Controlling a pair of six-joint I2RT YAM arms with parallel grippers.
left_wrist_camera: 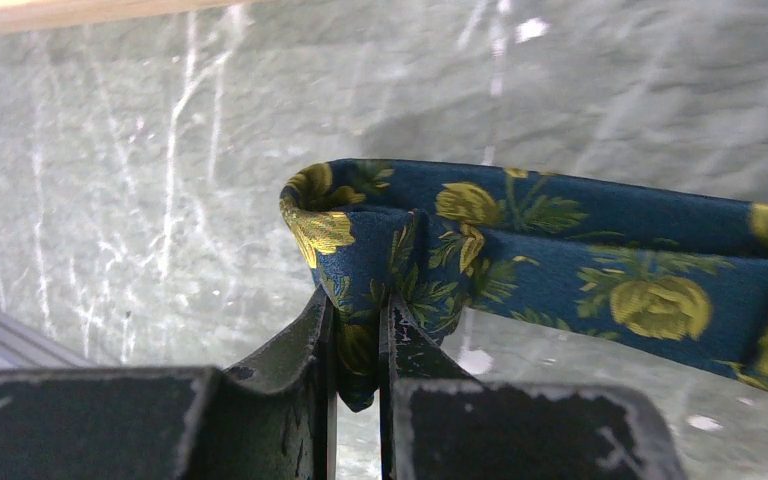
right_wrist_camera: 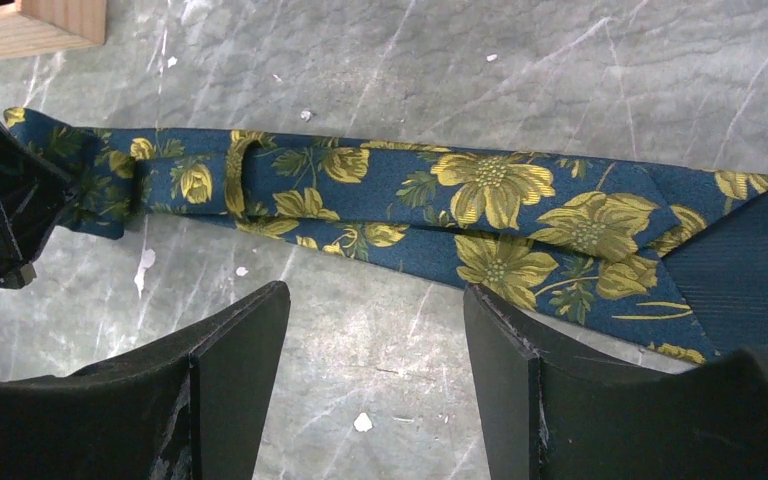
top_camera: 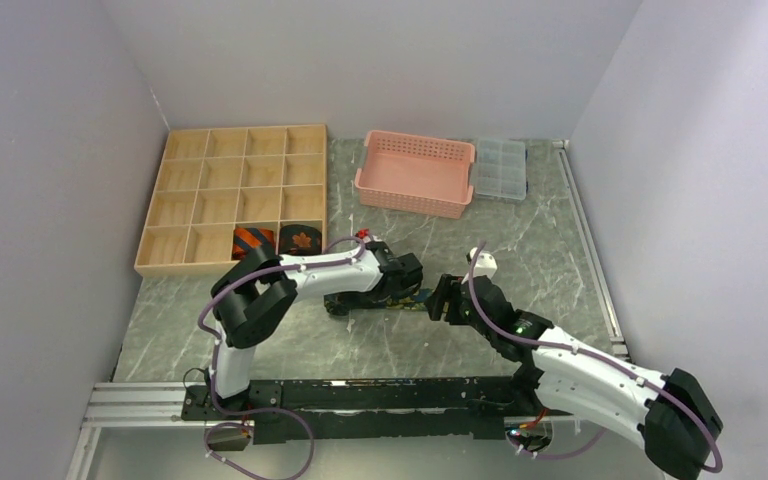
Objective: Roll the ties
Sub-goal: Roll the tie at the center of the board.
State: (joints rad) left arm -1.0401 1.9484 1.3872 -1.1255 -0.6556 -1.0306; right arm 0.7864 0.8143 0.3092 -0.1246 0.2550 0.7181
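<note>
The yellow-green floral tie (right_wrist_camera: 480, 200) lies flat on the marble table, and it also shows under the arms in the top view (top_camera: 360, 303). My left gripper (left_wrist_camera: 357, 320) is shut on the tie's folded narrow end (left_wrist_camera: 360, 225), which curls over just above the fingers. In the top view the left gripper (top_camera: 407, 280) sits mid-table. My right gripper (right_wrist_camera: 375, 300) is open and empty, hovering just in front of the tie's wide end; it also shows in the top view (top_camera: 442, 298). The striped tie (top_camera: 253, 240) and the leaf tie (top_camera: 301, 240) sit rolled in the wooden tray's front compartments.
The wooden compartment tray (top_camera: 230, 170) stands at the back left, and its corner shows in the right wrist view (right_wrist_camera: 50, 20). A pink basket (top_camera: 415, 175) and a clear compartment box (top_camera: 500, 168) stand at the back. White walls enclose the table.
</note>
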